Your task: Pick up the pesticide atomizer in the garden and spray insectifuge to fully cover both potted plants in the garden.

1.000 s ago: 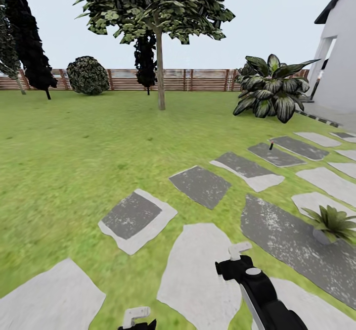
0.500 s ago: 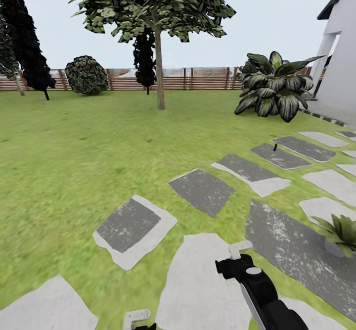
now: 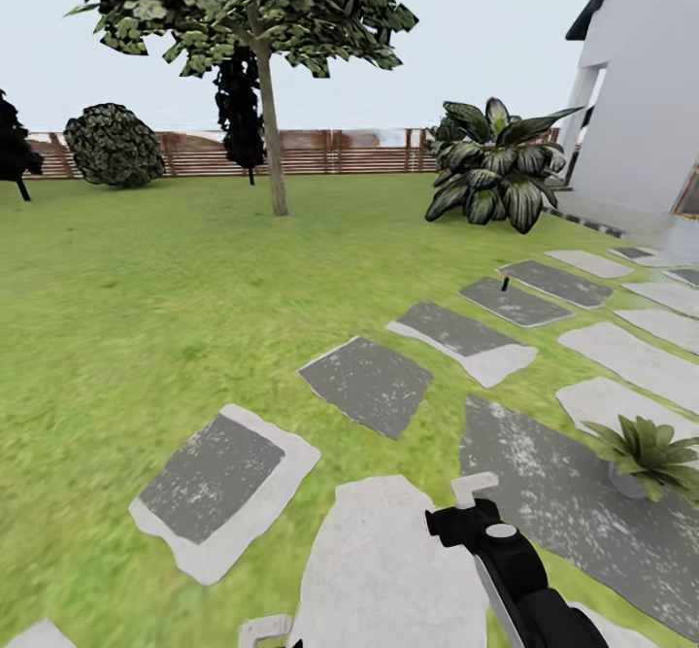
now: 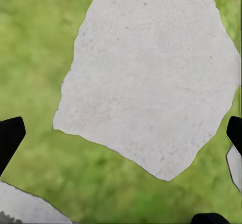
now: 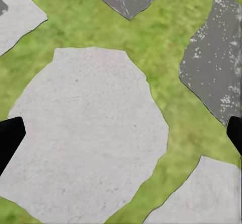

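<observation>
The pesticide atomizer (image 3: 504, 285), a tiny dark upright bottle, stands on a dark paving stone far ahead to the right. One potted plant (image 3: 643, 452), a low green rosette in a small grey pot, sits on the paving at the right, close to my right arm. The other plant (image 3: 495, 177), with pale-streaked leaves, stands at the lawn's far right by the house; its pot is hidden. My right gripper (image 3: 473, 488) and left gripper (image 3: 264, 629) hang low at the front, far from all of them. In the wrist views the left gripper (image 4: 121, 133) and right gripper (image 5: 121, 136) are open over paving and grass, holding nothing.
Stepping stones (image 3: 367, 384) run diagonally across the lawn (image 3: 146, 298) toward a white house (image 3: 646, 114) at the right. A tree (image 3: 270, 114) and a round dark bush (image 3: 115, 145) stand before the brown slat fence (image 3: 330, 153) at the back.
The whole head view has shifted left, so the camera has turned right; more of the house shows. Both arms keep their place in the picture.
</observation>
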`<state>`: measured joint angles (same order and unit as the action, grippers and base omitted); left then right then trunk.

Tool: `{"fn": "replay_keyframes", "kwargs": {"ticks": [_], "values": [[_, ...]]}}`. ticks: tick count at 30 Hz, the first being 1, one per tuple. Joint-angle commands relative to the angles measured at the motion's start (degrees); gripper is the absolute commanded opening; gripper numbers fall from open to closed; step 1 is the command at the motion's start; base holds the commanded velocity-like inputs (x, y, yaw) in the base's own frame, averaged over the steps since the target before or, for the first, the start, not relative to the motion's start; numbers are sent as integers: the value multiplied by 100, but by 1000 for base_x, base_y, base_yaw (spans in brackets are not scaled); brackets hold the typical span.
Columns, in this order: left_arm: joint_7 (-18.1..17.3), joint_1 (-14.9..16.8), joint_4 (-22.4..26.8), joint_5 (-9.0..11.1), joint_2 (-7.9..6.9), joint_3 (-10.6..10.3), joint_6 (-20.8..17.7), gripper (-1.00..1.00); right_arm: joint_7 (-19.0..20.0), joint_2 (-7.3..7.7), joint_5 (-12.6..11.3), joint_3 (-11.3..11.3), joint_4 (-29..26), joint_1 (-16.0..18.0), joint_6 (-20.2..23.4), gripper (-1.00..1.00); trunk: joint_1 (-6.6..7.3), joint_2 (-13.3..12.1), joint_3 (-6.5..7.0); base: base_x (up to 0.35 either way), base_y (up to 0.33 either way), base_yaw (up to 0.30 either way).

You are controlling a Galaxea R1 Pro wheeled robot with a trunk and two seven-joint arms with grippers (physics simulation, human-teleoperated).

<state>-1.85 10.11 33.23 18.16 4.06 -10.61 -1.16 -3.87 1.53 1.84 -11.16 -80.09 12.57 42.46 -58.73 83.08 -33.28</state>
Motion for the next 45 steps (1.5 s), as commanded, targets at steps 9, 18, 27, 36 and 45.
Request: {"fn": "replay_keyframes", "kwargs": {"ticks": [9,18,27,36,45], "values": [[0,0,1,-12,4,8,8,100,0,8,0,9,4,0,-6,100,0,0,0,320,0,-293],[-37,0,3,11,-4,8,107,100,-1,33,6,20,-11,0,-15,100,0,0,0,320,0,-29],[-806,-104,282,851,-449,1431,107,100,25,48,1,18,2,0,-53,100,0,0,0,320,0,0],[-995,-133,2475,877,-713,1476,-2284,100,14,57,0,24,-6,0,-89,100,0,0,0,320,0,0],[-1209,-132,2198,809,-680,1221,-2452,100,2,58,0,26,-6,0,-184,100,0,0,0,320,0,0]]}}
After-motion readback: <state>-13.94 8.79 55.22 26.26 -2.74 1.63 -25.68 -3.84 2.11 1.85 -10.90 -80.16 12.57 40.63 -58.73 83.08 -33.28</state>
